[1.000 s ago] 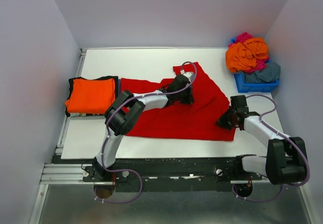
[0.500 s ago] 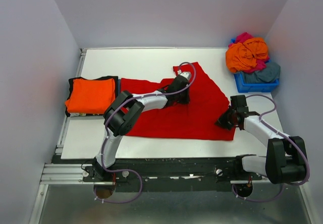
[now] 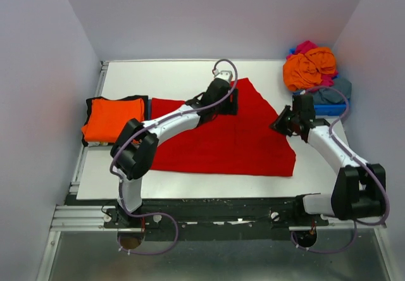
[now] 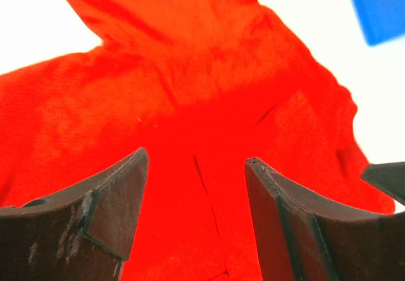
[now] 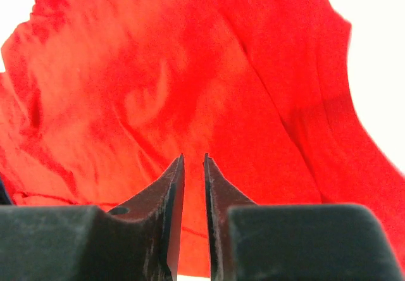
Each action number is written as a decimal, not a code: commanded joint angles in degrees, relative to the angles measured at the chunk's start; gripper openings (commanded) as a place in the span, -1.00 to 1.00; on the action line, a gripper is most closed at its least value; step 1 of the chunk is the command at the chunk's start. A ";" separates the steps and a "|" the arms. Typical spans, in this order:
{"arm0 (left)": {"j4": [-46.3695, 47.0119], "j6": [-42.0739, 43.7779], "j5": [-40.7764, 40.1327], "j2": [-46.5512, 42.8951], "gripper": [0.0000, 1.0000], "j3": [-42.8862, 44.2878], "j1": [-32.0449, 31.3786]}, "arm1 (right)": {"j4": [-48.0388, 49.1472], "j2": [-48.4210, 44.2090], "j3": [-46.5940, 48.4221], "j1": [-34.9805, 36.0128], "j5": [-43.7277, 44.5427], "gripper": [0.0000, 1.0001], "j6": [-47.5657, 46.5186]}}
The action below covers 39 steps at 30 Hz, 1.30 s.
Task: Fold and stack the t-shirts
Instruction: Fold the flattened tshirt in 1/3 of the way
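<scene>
Far left of the top view, a folded orange shirt (image 3: 114,119) sits squarely on a black shirt (image 3: 146,110), whose dark edge shows along the top and right. The stack rests at the left edge of the white table (image 3: 164,78).

Centre frame, the red shirt (image 3: 234,145) lies spread across the table, wide and flat at the bottom and rising to a peak at upper centre. The left gripper (image 3: 228,106) is over that peak. Its wrist view settles the matter: left gripper (image 4: 196,167) jaws are spread wide with nothing between them, only red shirt (image 4: 209,91) below, creased and rumpled.

Moving right, the right gripper (image 3: 281,124) hangs at the shirt's right edge, about halfway up the frame. From its own camera the right gripper (image 5: 193,161) shows a narrow slit between the tips, barely parted, and no cloth pinched in it. The red shirt (image 5: 190,72) fills the picture beyond.

Upper right corner, the blue bin (image 3: 329,109) holds a heap: a crumpled orange shirt (image 3: 307,69) on top, a magenta shirt (image 3: 305,45) peeking out behind, and a grey-blue shirt (image 3: 332,94) underneath.
</scene>
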 commanded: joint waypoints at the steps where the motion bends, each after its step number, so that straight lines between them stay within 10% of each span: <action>1: -3.23 -0.74 -8.21 -8.91 0.50 -3.79 3.21 | -0.27 8.20 9.60 0.89 -1.27 -0.54 -7.48; 5: -2.09 -4.51 -15.17 -15.16 0.50 -12.66 5.05 | -2.91 19.09 20.41 1.95 -0.83 -0.60 -10.03; 8: -0.60 -8.11 -16.32 -19.02 0.49 -19.43 7.68 | -4.75 26.65 27.79 2.74 0.83 -0.99 -10.04; 19: 6.08 -11.03 -20.90 -28.61 0.49 -33.68 11.47 | -16.88 45.48 44.77 4.32 13.38 -0.99 -1.88; 39: 4.94 -12.87 -17.73 -29.23 0.49 -34.74 17.53 | -36.40 57.61 66.40 5.82 20.27 -0.99 -3.80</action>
